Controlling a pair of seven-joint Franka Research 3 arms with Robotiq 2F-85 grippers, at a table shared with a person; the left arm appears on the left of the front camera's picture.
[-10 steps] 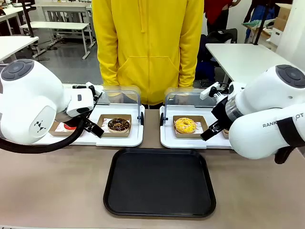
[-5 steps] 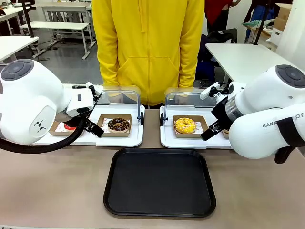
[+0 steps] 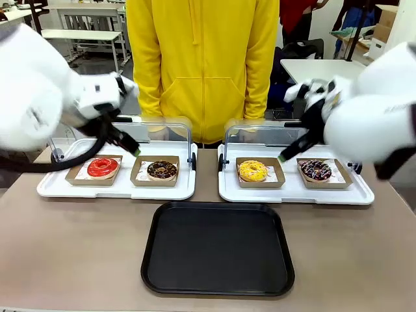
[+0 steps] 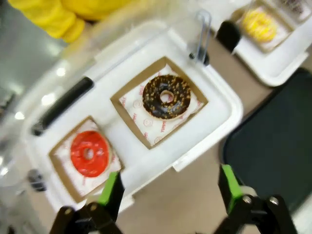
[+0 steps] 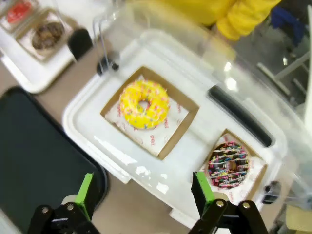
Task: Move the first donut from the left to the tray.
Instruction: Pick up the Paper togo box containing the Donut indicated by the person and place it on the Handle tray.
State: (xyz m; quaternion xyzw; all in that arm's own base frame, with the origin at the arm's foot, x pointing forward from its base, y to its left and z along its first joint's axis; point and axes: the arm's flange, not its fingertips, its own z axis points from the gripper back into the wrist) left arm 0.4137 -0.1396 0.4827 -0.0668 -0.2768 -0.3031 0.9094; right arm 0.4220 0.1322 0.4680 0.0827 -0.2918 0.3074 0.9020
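The red-iced donut [image 3: 103, 167] sits in its small brown cardboard tray at the left end of the left white tray [image 3: 58, 188]. The left wrist view looks down on the red donut [image 4: 88, 153]. My left gripper [image 3: 133, 151] hovers open above that white tray, between the red and chocolate donuts, with nothing between its green pads [image 4: 111, 192]. The black tray [image 3: 218, 247] lies bare in the table's middle front. My right gripper [image 3: 285, 156] hangs open over the right white tray, and the right wrist view shows it [image 5: 144, 192] holding nothing.
A chocolate donut [image 3: 162, 169] sits right of the red one. The right white tray [image 3: 292, 192] holds a yellow donut [image 3: 253, 171] and a dark sprinkled donut [image 3: 316, 169]. Clear lids stand open behind both. A person in a yellow hoodie [image 3: 201, 65] stands at the far edge.
Both arms have swung upward and appear motion-blurred. The red donut and the sprinkled donut, earlier covered by the arms, now show.
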